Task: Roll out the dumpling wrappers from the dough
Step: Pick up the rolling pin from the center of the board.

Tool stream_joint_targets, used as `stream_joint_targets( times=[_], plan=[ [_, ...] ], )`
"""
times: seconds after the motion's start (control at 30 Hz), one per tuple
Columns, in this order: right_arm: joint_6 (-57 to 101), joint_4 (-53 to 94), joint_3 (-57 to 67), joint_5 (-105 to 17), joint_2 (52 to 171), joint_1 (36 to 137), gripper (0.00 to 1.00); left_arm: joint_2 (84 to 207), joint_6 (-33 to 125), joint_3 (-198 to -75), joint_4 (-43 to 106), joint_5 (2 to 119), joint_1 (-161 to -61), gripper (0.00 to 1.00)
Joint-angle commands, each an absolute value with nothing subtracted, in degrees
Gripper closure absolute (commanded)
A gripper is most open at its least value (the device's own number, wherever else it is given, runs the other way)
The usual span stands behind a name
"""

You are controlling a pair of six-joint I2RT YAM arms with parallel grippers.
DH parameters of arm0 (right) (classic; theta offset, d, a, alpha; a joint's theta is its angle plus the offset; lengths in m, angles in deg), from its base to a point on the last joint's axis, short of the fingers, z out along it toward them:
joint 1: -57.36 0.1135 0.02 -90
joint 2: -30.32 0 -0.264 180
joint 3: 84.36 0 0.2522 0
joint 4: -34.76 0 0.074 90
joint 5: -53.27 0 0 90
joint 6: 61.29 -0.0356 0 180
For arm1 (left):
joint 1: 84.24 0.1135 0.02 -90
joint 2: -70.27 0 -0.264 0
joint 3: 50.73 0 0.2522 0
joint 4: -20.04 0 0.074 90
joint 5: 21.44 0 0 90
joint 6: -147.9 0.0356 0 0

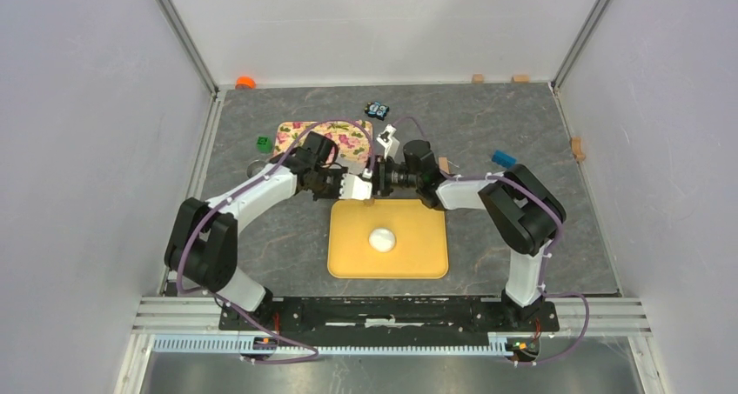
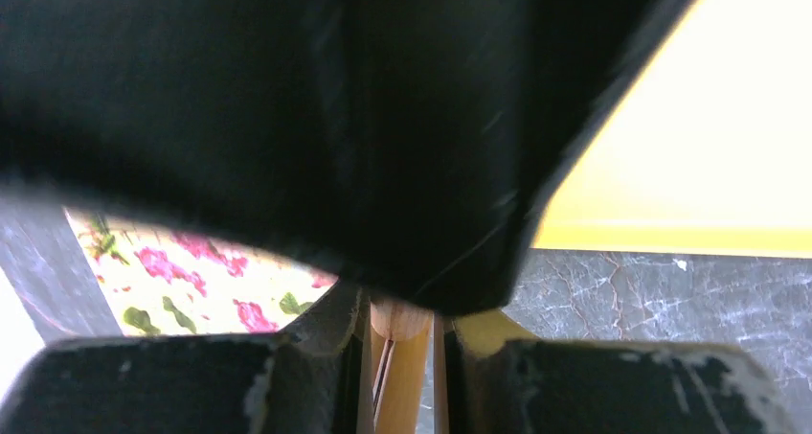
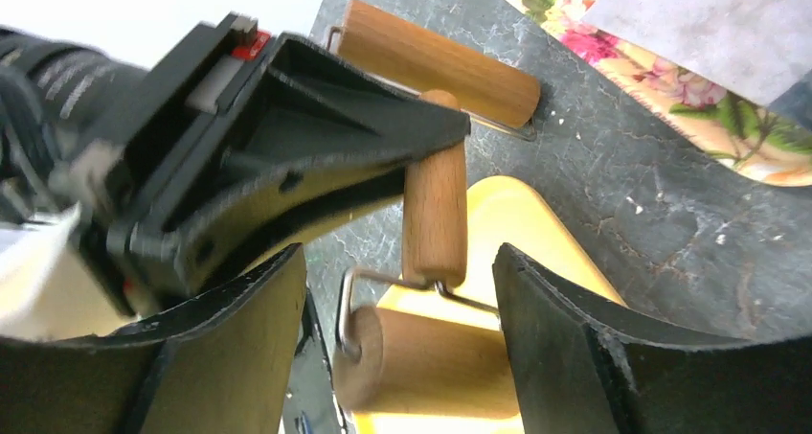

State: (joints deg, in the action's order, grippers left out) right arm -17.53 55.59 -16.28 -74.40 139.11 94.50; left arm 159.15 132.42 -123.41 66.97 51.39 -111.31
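Left gripper (image 2: 402, 355) clamped narrow on the roller (image 3: 434, 214) handle, so it alone carries the tool. Right gripper (image 3: 394, 257) wide, fingers flanking the roller without touching. 1 dough (image 1: 381, 239) ball sits mid-board (image 1: 348, 259), unflattened, probably awaiting rolling.

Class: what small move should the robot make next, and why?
Probably close the right gripper on the wooden roller: its jaws stand open either side of the handle that the left gripper grips, and the dough ball lies unrolled on the yellow board.
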Motion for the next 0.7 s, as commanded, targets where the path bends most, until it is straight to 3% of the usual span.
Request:
stream_joint_targets(
  times=[0.0,0.27,0.43,0.67],
  plan=[
    [-10.32,57.31,-16.04,-77.69,132.91,91.86,0.22,159.06,119.52,-126.19,62.32,47.17,-106.83,0.98],
    [17.87,61.5,-25.64,-71.45,119.43,89.13,0.16,159.42,114.58,-126.55,64.81,36.88,-103.19,0.98],
    [37.32,66.92,-32.18,-74.29,118.77,92.11,0.13,158.44,114.35,-125.95,64.82,34.28,-102.88,0.98],
    [34.85,79.04,-29.16,-77.64,127.47,95.05,0.12,158.04,115.39,-125.33,64.8,33.04,-102.72,0.98]
  ],
)
